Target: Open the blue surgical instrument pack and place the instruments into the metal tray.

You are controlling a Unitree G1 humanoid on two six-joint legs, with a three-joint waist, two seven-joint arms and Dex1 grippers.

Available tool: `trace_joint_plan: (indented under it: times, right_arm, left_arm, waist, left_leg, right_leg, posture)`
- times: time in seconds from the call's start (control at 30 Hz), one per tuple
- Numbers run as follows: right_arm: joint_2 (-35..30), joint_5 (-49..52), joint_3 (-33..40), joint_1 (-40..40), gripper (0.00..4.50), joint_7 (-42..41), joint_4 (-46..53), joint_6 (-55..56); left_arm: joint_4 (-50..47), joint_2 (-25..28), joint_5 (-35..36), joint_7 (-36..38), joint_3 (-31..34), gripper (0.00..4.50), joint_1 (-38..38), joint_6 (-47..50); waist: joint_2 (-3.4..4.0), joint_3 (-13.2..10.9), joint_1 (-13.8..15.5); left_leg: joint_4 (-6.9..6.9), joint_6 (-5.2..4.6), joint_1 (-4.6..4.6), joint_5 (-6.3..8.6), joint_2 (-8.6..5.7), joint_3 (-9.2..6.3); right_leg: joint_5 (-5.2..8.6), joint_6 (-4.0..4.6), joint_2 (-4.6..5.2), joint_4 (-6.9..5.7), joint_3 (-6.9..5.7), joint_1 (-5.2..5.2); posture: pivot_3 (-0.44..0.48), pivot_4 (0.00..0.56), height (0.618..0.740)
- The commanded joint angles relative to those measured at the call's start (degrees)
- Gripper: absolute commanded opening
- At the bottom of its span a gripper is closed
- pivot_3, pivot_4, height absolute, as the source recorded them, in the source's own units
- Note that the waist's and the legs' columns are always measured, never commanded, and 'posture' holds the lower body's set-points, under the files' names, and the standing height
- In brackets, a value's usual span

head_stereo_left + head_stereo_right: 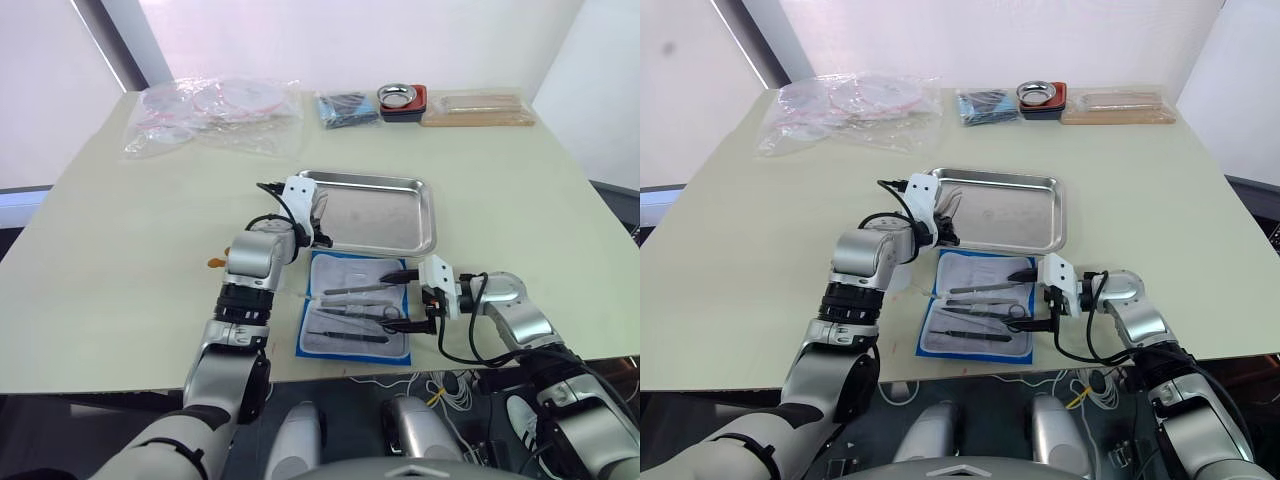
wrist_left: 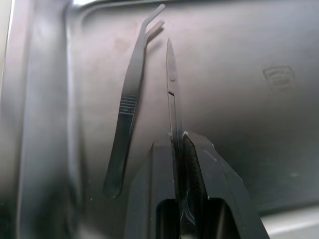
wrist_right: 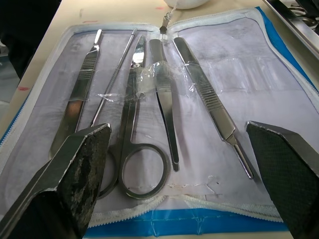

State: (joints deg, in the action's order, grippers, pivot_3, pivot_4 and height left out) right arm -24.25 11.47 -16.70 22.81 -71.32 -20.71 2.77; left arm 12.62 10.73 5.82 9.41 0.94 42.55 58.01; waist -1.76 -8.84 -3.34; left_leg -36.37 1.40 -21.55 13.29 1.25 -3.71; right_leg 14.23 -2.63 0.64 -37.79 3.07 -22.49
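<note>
Meanwhile, five instruments (image 3: 164, 99) lie in the opened blue surgical instrument pack (image 3: 209, 221) before the spread right gripper (image 3: 184, 174); the left gripper (image 2: 182, 149) pinches scissors (image 2: 172, 84) over the metal tray (image 2: 259, 40), beside one forceps (image 2: 129, 104).

Blue-bordered whitish pack (image 3: 199, 99), silver instruments (image 3: 164, 99), shiny steel tray (image 1: 405, 228), black tool fingers (image 3: 75, 169)

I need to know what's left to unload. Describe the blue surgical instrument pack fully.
The blue surgical instrument pack lies unzipped and flat on the table, just before the metal tray. Its whitish inner face has a blue border, zipper edge and clear plastic straps holding five steel instruments, including ring-handled scissors. The right pincer, open, hovers over it.
</note>
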Motion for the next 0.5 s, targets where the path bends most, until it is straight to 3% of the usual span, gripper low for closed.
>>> trace_joint_plan:
  times: [0.03, 0.47, 0.5]
  right_arm:
    - [-1.14, -6.07, -4.5, -4.61, 4.5, 1.09, -6.38, -3.32]
    - [-1.22, -6.18, -4.42, -4.48, 4.5, 1.23, -6.51, -3.15]
    - [-1.19, -6.18, -4.43, -4.48, 4.5, 1.25, -6.56, -3.12]
  left_arm:
    - [-0.84, -0.09, -0.04, -1.27, 1.63, 0.08, 0.83, -1.86]
    - [0.15, -0.02, 0.76, -2.01, 3.14, 0.08, 0.8, -3.04]
    - [0.1, -0.01, 0.8, -1.93, 3.15, 0.44, 0.77, -3.11]
  waist:
    - [0.0, 0.0, 0.0]
    - [0.0, 0.0, 0.01]
    - [0.0, 0.0, 0.01]
  left_leg:
    - [0.0, 0.0, 0.0, 0.0, 0.0, 0.0]
    - [0.0, 0.0, 0.0, 0.0, 0.0, -0.01]
    - [0.0, 0.0, 0.0, 0.0, 0.0, -0.01]
  right_leg:
    - [0.0, 0.0, 0.0, 0.0, 0.0, 0.0]
    - [0.0, 0.0, 0.0, 0.0, -0.01, 0.0]
    - [0.0, 0.0, 0.0, 0.0, -0.01, 0.0]
  posture:
    - [0.0, 0.15, 0.74]
    - [0.0, 0.15, 0.74]
    - [0.0, 0.15, 0.74]
